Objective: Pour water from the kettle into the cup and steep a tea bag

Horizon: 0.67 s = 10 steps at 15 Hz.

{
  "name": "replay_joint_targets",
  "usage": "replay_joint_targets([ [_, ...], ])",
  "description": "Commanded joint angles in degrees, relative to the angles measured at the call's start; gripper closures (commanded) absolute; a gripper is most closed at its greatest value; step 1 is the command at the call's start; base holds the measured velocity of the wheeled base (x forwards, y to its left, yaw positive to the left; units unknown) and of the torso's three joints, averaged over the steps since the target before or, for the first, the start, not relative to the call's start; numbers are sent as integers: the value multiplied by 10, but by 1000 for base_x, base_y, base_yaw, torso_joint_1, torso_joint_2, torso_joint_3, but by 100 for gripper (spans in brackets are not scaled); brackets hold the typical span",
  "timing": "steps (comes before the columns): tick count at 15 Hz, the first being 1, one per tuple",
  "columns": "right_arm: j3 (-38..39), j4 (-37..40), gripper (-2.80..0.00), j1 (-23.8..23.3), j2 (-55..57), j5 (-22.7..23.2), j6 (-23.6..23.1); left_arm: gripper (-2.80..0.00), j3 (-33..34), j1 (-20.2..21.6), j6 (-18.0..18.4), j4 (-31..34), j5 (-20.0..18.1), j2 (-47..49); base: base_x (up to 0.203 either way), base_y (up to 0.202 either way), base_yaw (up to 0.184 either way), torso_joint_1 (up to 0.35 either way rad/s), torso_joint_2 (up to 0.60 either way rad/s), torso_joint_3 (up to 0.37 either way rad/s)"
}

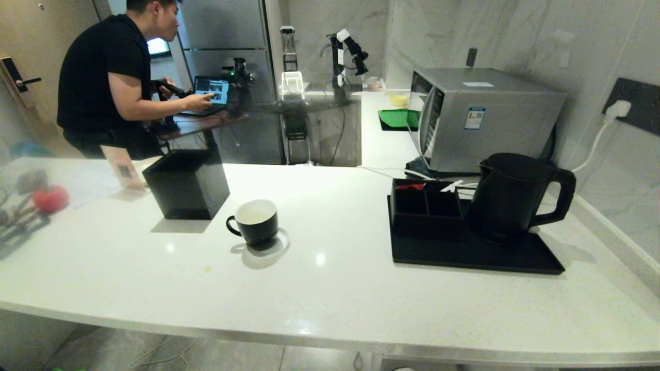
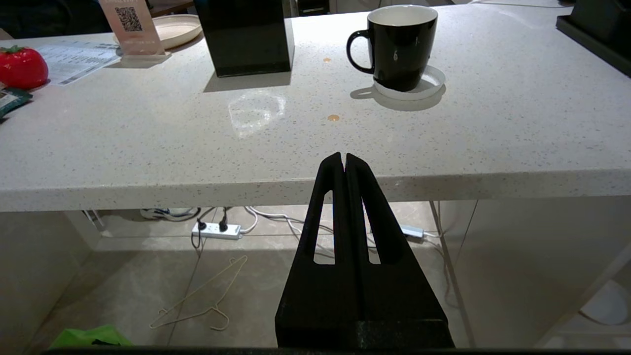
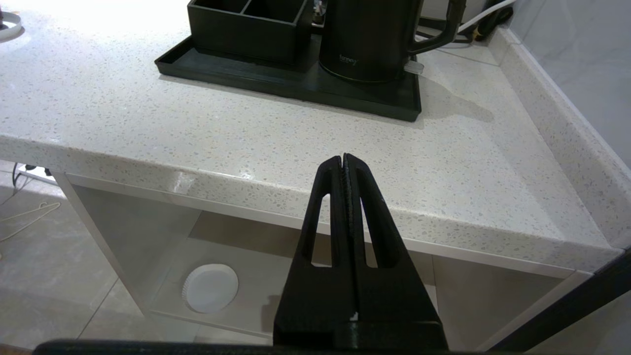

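On the white worktop (image 1: pixel 330 288) the cup (image 1: pixel 254 221) stands upright on a small white coaster (image 2: pixel 434 81), mouth up, its loop handle turned to the robot's left; the inside looks white and nothing can be seen in it. Just behind it to the left stands a black box (image 1: pixel 186 183), open at the top. Well apart to the right lies a flat black tray (image 1: pixel 464 255) carrying the kettle (image 1: pixel 510 198) and a low divided caddy (image 1: pixel 425 203). That kettle stands upright at the tray's right end, long axis vertical, lid on, spout pointing left toward the caddy and the big loop handle facing right, toward the wall. Behind the tray sits a microwave (image 1: pixel 490 116).

Neither arm shows in the head view. Each wrist view shows its hand below and in front of the worktop's edge, holding nothing: the left hand (image 2: pixel 343 158) has its fingers pressed together and points toward the cup, the right hand (image 3: pixel 343 159) is likewise closed tight and points toward the tray.

At the far left of the worktop lie a red tomato-like thing (image 2: pixel 20 66) and a card with a QR code (image 2: pixel 130 22). A person (image 1: pixel 111 77) in black bends over a laptop (image 1: pixel 211 91) in the background
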Motion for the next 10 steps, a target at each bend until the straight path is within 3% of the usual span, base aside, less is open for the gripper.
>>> replay_joint_targets([
  [1, 0, 0, 0, 0, 0, 1, -1, 0, 0, 0, 0, 0, 0, 0, 0, 0, 0, 0, 0, 0],
  [10, 0, 0, 0, 0, 0, -1, 9, 0, 0, 0, 0, 0, 0, 0, 0, 0, 0, 0, 0, 0],
])
